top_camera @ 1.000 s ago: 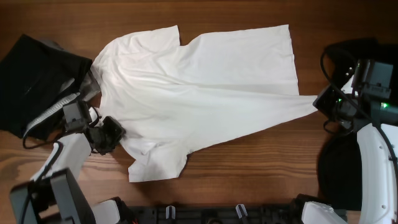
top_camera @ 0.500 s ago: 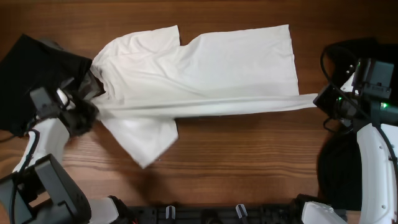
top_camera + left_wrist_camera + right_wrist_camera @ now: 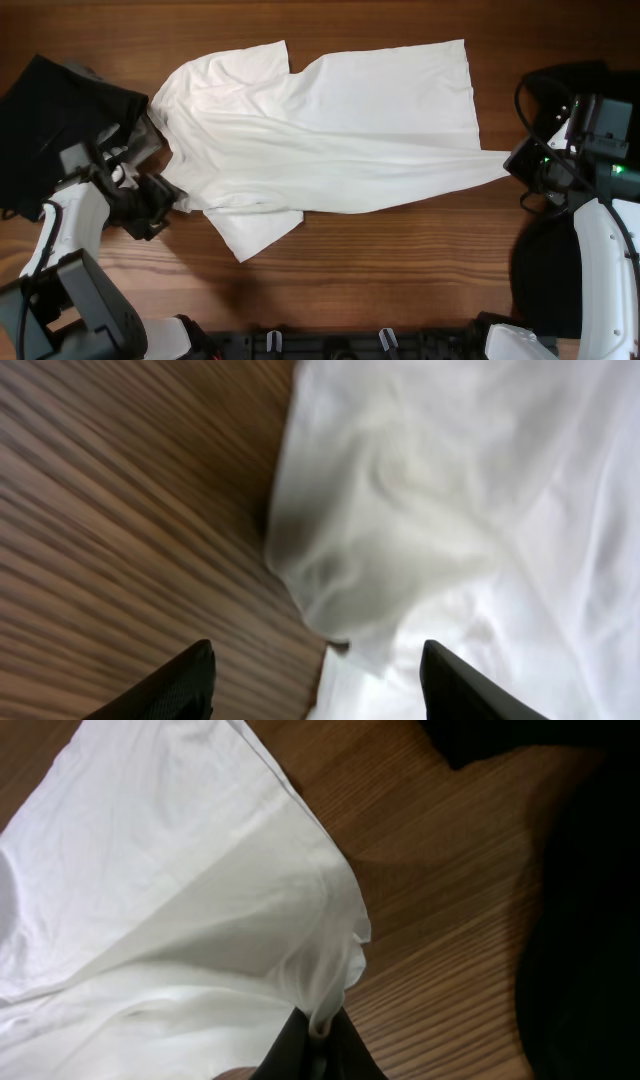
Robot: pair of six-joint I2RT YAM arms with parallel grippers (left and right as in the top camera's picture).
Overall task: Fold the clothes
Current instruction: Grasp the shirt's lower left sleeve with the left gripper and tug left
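A white T-shirt [image 3: 330, 130] was found spread on the wooden table [image 3: 400, 270], its collar end turned toward the left gripper [image 3: 172, 198] and its hem toward the right gripper [image 3: 515, 165]. The left gripper was seen just beside the shirt's lower shoulder with its fingers parted and nothing between them, so the cloth there had been let go. The right gripper was clenched on the shirt's lower hem corner, which was drawn out to a point beyond the rest of the hem.

The step in hand was judged to be the straightening of the shirt before any fold. It would be done well if the hem corner were kept taut but not dragged, and if the free gripper were brought low onto the lower sleeve [image 3: 255, 225] or the shoulder edge beside it, so that the creases running along the body could be pulled flat. A pinch taken too deep would probably lift both layers.

One white T-shirt was counted, with two sleeves showing. One black garment [image 3: 55, 120] lay past the shirt's collar end, with a strip of grey cloth [image 3: 148, 132] at its edge. More dark cloth [image 3: 545, 280] lay past the hem end — whether as one piece or two could not be told. Two grippers were in view.
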